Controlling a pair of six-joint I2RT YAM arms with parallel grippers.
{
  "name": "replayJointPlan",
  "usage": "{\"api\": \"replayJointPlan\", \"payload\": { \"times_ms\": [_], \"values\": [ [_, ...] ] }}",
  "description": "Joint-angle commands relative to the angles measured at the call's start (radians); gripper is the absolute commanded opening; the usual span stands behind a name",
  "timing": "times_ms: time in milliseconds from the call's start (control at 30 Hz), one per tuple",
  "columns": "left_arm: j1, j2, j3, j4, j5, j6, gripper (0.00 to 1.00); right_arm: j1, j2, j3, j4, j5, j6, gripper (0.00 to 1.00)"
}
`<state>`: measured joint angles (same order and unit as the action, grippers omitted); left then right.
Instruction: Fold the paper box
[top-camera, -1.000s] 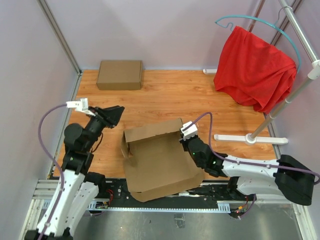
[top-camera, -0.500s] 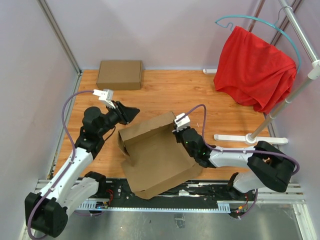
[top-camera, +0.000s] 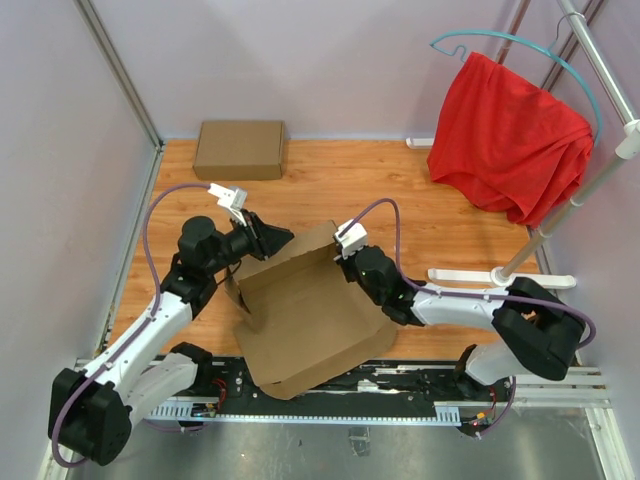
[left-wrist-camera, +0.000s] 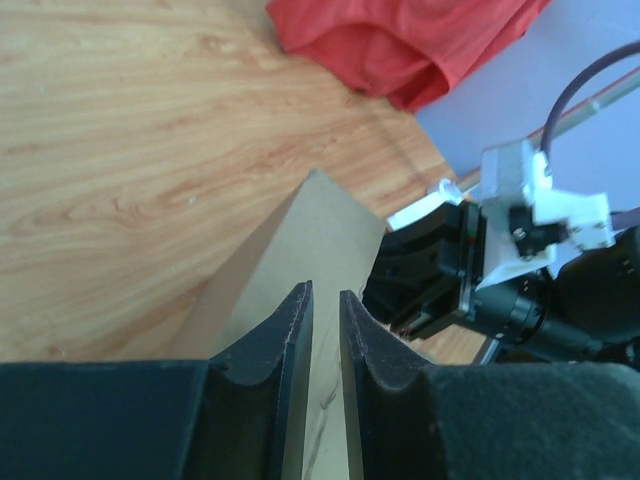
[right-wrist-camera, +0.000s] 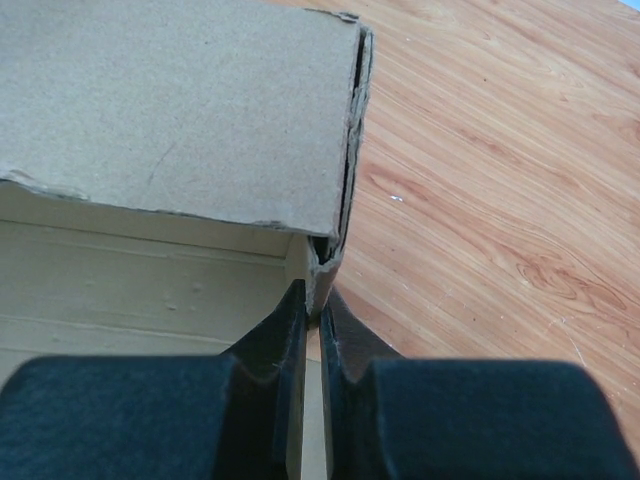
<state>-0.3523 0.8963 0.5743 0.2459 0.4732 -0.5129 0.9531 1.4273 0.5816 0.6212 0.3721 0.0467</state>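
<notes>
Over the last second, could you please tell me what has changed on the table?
The left gripper swung right to the far wall of the box and narrowed its jaws above that edge. The right gripper, pinching the wall's right corner throughout, moved left and away, turning the box and pushing it left. The small box and red cloth stayed put.

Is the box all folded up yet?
Not yet. The paper box has its back wall standing up. The right gripper pinches one corner of it; the left gripper hovers above the wall, holding nothing. The big front part lies flat, so the other sides and lid are left.
</notes>
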Motion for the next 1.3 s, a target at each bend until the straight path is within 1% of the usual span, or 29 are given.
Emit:
{"api": "replayJointPlan", "payload": {
  "times_ms": [0,200,233,333,433,500,567,700,800,867,967,1067,1100,1133,1267],
  "values": [
    [-0.033,0.018,-0.042,0.019,-0.011,0.022,0.22,-0.014,0.025,0.032,-0.044,-0.022,-0.025,0.06],
    [-0.067,0.049,-0.044,-0.03,-0.072,0.057,0.2,-0.014,0.07,0.057,-0.022,-0.021,-0.013,0.08],
    [-0.073,0.052,-0.043,-0.038,-0.085,0.063,0.2,-0.014,0.077,0.06,-0.016,-0.021,-0.009,0.11],
    [-0.084,0.063,-0.041,-0.06,-0.12,0.08,0.2,-0.014,0.096,0.055,0.017,-0.022,0.003,0.29],
    [-0.088,0.071,-0.032,-0.079,-0.144,0.091,0.2,-0.014,0.11,0.033,0.067,-0.027,0.014,0.41],
    [-0.089,0.072,-0.028,-0.088,-0.156,0.095,0.2,-0.014,0.119,0.017,0.108,-0.031,0.017,0.44],
    [-0.09,0.069,-0.026,-0.09,-0.164,0.096,0.2,-0.014,0.133,0.009,0.139,-0.04,0.018,0.43],
    [-0.09,0.066,-0.016,-0.104,-0.173,0.099,0.19,-0.017,0.175,0.005,0.209,-0.06,0.017,0.41],
    [-0.09,0.061,-0.014,-0.107,-0.174,0.099,0.19,-0.017,0.212,-0.007,0.302,-0.074,0.019,0.35],
    [-0.09,0.057,-0.012,-0.112,-0.179,0.099,0.19,-0.017,0.244,-0.012,0.382,-0.072,0.021,0.27],
    [-0.094,0.055,-0.002,-0.125,-0.198,0.107,0.18,-0.016,0.302,-0.016,0.498,-0.042,0.021,0.12],
    [-0.108,0.057,0.009,-0.157,-0.249,0.12,0.17,-0.003,0.33,0.003,0.498,0.079,0.036,0.02],
    [-0.116,0.058,0.014,-0.169,-0.271,0.127,0.16,0.004,0.333,0.011,0.488,0.147,0.034,0.01],
    [-0.123,0.058,0.016,-0.178,-0.292,0.13,0.16,0.011,0.334,0.012,0.488,0.171,0.029,0.01],
    [-0.143,0.066,0.023,-0.203,-0.352,0.14,0.16,0.023,0.34,0.015,0.487,0.218,0.029,0.01]
  ]
}}
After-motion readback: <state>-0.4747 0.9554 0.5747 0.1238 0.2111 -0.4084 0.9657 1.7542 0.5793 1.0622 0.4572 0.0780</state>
